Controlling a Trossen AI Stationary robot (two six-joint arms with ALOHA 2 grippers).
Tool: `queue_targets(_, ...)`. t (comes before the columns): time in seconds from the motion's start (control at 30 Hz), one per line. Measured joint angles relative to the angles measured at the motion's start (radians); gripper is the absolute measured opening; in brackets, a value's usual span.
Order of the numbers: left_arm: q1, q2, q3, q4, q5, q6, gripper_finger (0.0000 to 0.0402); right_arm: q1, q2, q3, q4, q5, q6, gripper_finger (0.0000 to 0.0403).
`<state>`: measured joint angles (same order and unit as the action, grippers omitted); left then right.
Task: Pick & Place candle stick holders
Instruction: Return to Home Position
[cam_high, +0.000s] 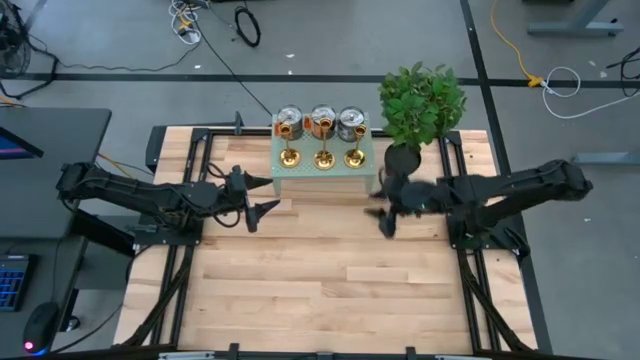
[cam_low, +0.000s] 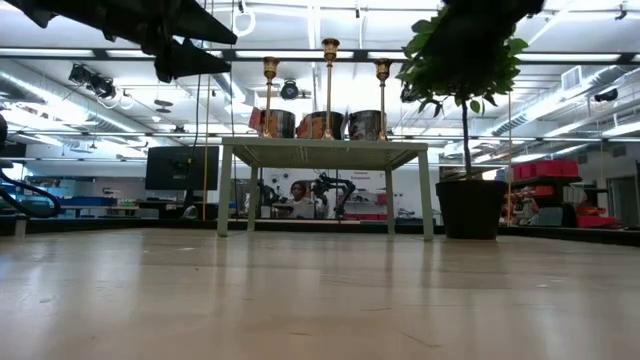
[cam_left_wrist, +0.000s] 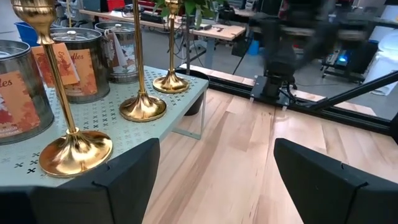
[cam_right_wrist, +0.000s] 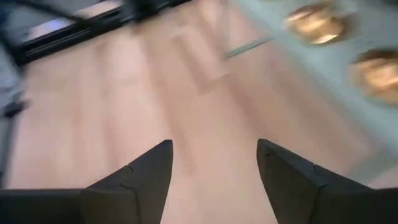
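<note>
All three holders (cam_high: 323, 158) are set in a row on the shelf (cam_high: 310, 182) — placing appears finished. The left gripper (cam_high: 264, 214) and right gripper (cam_high: 380, 221) are spread wide near the shelf, nothing held — only homing is judged left.

There were three candle stick holders (cam_high: 289, 157) (cam_high: 323, 157) (cam_high: 354, 157), three tin cans (cam_high: 289, 121) (cam_high: 322, 121) (cam_high: 351, 121) with orange-brown labels, one pale green shelf (cam_high: 308, 177), one potted plant (cam_high: 421, 100) and one wooden table (cam_high: 330, 290).

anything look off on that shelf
Nothing stands out. The three gold candle holders stand upright in a row on the green shelf alongside three upright tins; left gripper and right gripper are open, empty.
</note>
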<state>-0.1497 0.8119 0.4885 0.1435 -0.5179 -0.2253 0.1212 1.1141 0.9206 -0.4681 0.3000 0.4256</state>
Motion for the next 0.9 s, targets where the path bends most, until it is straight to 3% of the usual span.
queue_targets(0.1,0.0,0.0,0.0,-0.026,0.0,-0.006,0.0327,0.127,0.0,-0.051,0.072,0.029,0.053,0.0235)
queue_targets(0.27,-0.018,0.0,-0.009,-0.073,-0.009,-0.034,0.0327,0.33,-0.003,-0.229,0.278,0.289,0.093,0.0236)
queue_targets(0.43,-0.072,-0.024,-0.106,0.092,-0.088,0.054,0.0327,0.393,-0.007,-0.397,0.604,0.457,0.034,0.0236)
queue_targets(0.5,-0.093,-0.047,-0.18,0.19,-0.115,0.088,0.0327,0.401,-0.008,-0.46,0.777,0.5,-0.036,0.0236)
queue_targets(0.63,-0.116,-0.088,-0.355,0.42,-0.099,0.133,0.0327,0.363,-0.017,-0.576,0.995,0.472,-0.113,0.0236)
queue_targets(0.73,-0.117,-0.123,-0.468,0.512,-0.117,0.143,0.0327,0.317,-0.052,-0.649,1.008,0.466,-0.075,0.0236)
queue_targets(0.9,-0.089,-0.158,-0.477,0.458,-0.208,0.134,0.0327,0.227,-0.186,-0.737,1.021,0.443,-0.114,0.0236)
